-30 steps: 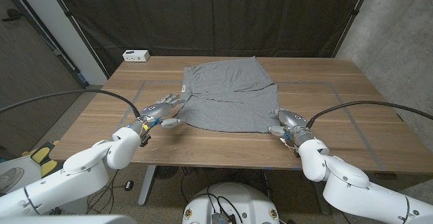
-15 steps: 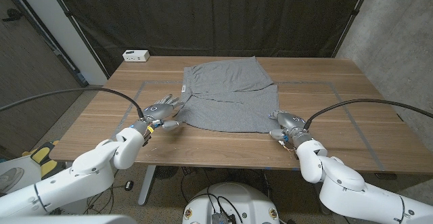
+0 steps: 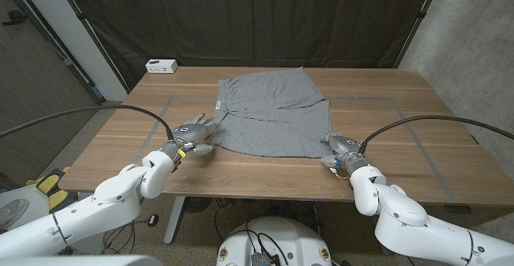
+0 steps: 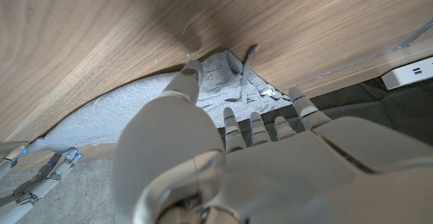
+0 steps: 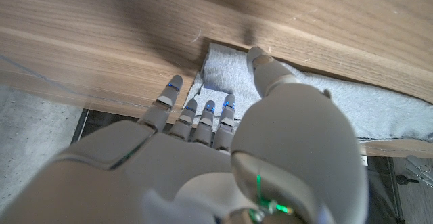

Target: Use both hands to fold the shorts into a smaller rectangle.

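Observation:
The grey shorts [image 3: 271, 112] lie spread out in the middle of the wooden table [image 3: 418, 121], waistband to the left side. My left hand [image 3: 193, 133] sits at their near left edge with its fingers spread, the thumb [image 4: 186, 82] reaching to the cloth [image 4: 122, 119]. At the near right corner is my right hand [image 3: 338, 148]; its thumb [image 5: 264, 68] touches the corner of the shorts [image 5: 226, 68], and its fingertips [image 5: 210, 107] reach over the hem. Neither hand holds cloth.
A small white box [image 3: 161, 66] stands at the far left corner of the table, also seen as the box [image 4: 410, 72]. Grey tape lines [image 3: 377, 100] mark a rectangle around the shorts. A dark curtain hangs behind the table.
Both hands have crept a little closer to the near corners of the shorts. The shorts have not moved.

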